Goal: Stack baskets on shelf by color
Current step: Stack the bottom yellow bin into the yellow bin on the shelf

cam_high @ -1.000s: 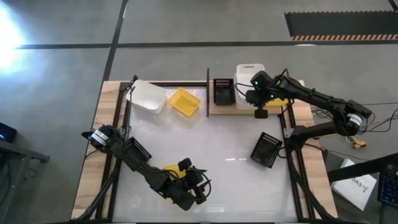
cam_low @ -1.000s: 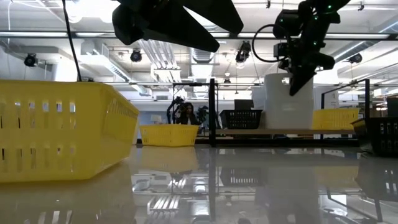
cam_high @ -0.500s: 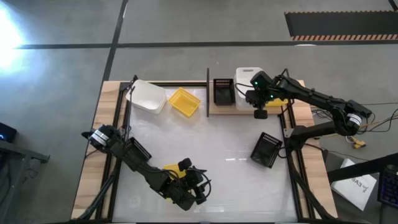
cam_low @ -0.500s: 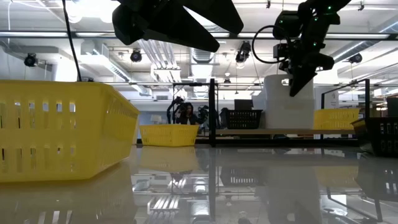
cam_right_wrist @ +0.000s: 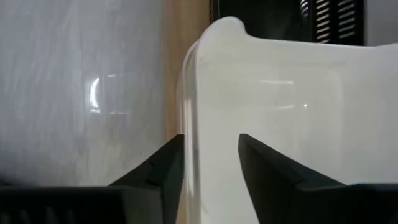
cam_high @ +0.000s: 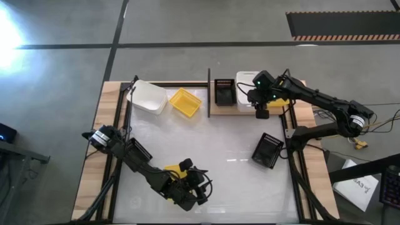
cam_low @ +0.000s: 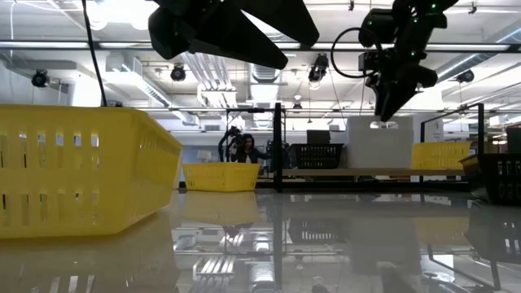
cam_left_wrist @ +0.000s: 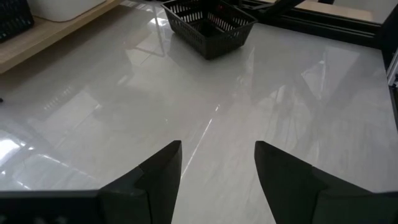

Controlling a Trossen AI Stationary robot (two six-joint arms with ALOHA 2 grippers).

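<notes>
On the pale wood shelf (cam_high: 215, 111) at the far side stand a black basket (cam_high: 225, 92), a white basket (cam_high: 247, 84) and, under my right arm, a yellow basket (cam_low: 440, 155). My right gripper (cam_right_wrist: 211, 140) hangs over the white basket (cam_low: 378, 142), open. Its fingers stand either side of that basket's near wall (cam_right_wrist: 189, 93), one inside and one outside. My left gripper (cam_left_wrist: 217, 149) is open over bare table near the front edge (cam_high: 203, 187), beside a yellow basket (cam_high: 172, 172).
A black basket (cam_high: 268, 150) sits on the table at the right. A white basket (cam_high: 148, 97) and a yellow basket (cam_high: 185, 102) sit at the far left, beside the shelf's black upright rod (cam_high: 209, 94). The table's middle is bare.
The white basket has come out of my right gripper's hold and dropped. It now sits lower on the shelf than a second ago. The gripper stays above its near wall.
</notes>
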